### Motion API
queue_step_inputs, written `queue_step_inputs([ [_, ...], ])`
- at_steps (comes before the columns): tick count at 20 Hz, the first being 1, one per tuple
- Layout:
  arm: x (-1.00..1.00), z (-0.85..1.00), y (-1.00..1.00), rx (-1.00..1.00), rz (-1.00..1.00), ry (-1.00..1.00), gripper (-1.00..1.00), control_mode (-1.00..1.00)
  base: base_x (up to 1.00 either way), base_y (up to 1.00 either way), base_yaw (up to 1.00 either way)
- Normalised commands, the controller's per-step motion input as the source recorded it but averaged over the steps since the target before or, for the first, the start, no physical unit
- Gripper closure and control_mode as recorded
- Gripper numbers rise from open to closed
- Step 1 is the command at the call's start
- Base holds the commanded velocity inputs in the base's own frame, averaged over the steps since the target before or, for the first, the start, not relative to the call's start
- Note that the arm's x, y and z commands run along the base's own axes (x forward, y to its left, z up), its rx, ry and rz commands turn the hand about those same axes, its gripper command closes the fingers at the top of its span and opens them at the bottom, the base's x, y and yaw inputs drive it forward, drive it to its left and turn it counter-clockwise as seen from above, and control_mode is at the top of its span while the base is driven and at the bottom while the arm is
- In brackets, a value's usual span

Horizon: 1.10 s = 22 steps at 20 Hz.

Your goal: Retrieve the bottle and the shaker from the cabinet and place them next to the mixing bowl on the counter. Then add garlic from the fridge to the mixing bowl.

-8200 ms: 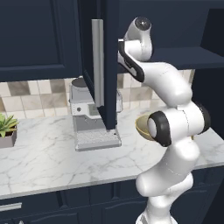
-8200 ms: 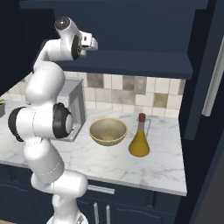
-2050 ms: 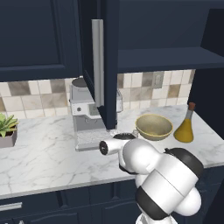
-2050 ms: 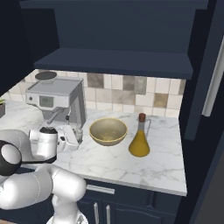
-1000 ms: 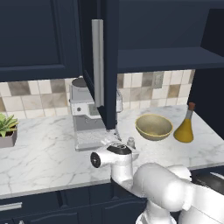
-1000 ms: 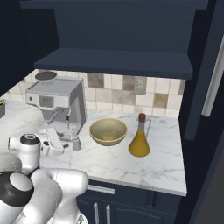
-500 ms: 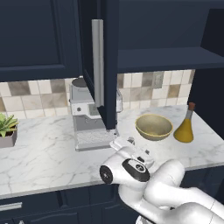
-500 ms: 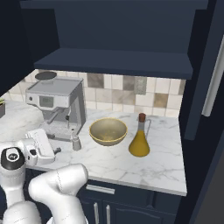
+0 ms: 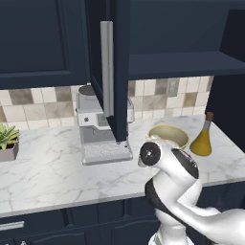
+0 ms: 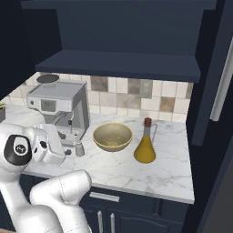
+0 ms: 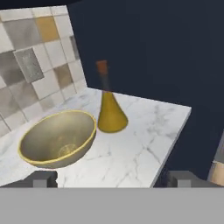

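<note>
The yellow-amber bottle (image 10: 146,144) stands upright on the white marble counter (image 10: 159,170), just right of the tan mixing bowl (image 10: 113,135). The small grey shaker (image 10: 79,148) stands on the counter left of the bowl. My gripper (image 10: 58,146) hangs low at the counter's front, just left of the shaker and not touching it. In the hand view my gripper (image 11: 111,178) is open with nothing between its fingertips (image 11: 41,178), and it faces the bowl (image 11: 59,139) and the bottle (image 11: 109,111). The cabinet door (image 9: 115,72) stands open. The garlic is out of view.
A grey coffee machine (image 10: 59,107) stands behind my hand, under the open cabinet door. A potted plant (image 9: 7,141) sits at the far left of the counter. A tall dark panel with a silver bar handle (image 10: 223,86) borders the counter on the right.
The arm, earlier reaching up at the cabinet, has folded down low at the counter's front. Over the last second its bulk has swung right and now hides the shaker in the left base view.
</note>
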Motion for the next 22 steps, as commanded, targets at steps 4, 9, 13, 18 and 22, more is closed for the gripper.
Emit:
queue_step_inputs([
  [4,0.00,0.15,-0.65,0.06,0.01,0.54,-1.00,-1.00,0.00,0.00,0.00],
  [9,-0.16,0.00,-0.43,0.09,0.08,0.31,-1.00,-1.00,0.00,0.00,0.00],
  [13,-0.64,-0.04,-0.06,0.05,0.14,0.00,-1.00,-1.00,0.00,0.00,0.00],
  [18,-0.61,-0.17,0.00,0.05,0.13,-0.12,-1.00,-1.00,0.00,0.00,0.00],
  [22,-0.24,0.20,0.00,0.01,0.17,-0.15,-1.00,-1.00,0.00,0.00,0.00],
])
